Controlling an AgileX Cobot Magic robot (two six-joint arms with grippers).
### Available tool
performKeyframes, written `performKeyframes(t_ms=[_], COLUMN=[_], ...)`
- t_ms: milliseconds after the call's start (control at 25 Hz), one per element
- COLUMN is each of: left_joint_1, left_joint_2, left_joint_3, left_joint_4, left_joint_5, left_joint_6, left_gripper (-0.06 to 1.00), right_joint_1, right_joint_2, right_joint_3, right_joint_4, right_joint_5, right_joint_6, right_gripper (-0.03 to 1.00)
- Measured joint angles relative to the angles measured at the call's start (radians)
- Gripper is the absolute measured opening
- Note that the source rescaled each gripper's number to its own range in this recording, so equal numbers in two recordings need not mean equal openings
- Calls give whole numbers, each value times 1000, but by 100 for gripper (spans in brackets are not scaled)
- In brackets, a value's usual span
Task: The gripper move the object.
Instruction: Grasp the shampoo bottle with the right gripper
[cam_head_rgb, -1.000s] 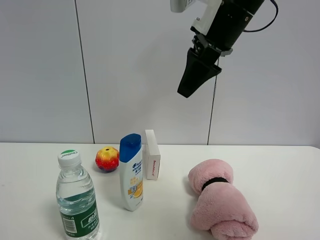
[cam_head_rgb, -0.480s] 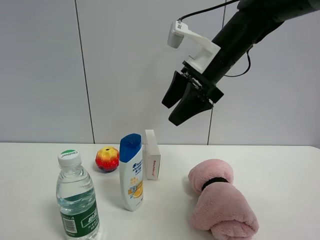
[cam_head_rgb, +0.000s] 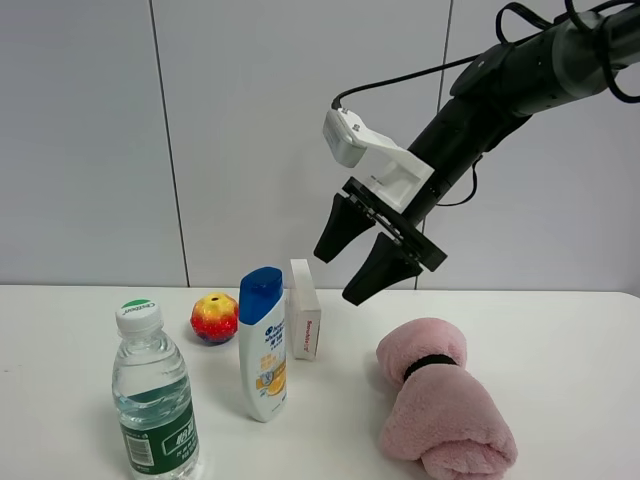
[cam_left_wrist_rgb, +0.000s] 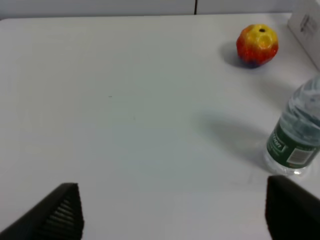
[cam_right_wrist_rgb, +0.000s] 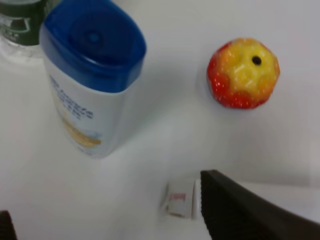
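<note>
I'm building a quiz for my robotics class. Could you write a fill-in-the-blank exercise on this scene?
The shampoo bottle has a ____ cap.
The right gripper hangs above the table, its jaws ____.
The rolled towel is ____.
The water bottle has a ____ label.
Missing words: blue; open; pink; green.

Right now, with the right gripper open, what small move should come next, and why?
Probably lower the right gripper toward the white box: its jaws are open, above and right of the blue cap, holding nothing, and the box stands close behind the shampoo bottle.
</note>
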Motion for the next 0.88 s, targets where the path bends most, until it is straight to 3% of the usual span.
performKeyframes(t_ms=[320, 480, 680, 880], left_joint_1=[0, 0, 0, 0], left_joint_2=[0, 0, 0, 0], left_joint_3=[0, 0, 0, 0], left_joint_4=[1, 1, 1, 1], left_joint_5=[0, 0, 0, 0], left_joint_6=[0, 0, 0, 0], left_gripper=[100, 100, 100, 100], right_joint_1=[14, 29, 63, 65], right_joint_2=[58, 69, 108, 127], right_joint_3=[0, -1, -2, -2], right_joint_4=[53, 161, 221, 221], right_joint_5=[-32, -100, -173, -184], right_joint_6=[-239, -320, -356, -344], right_gripper=[76, 76, 76, 76])
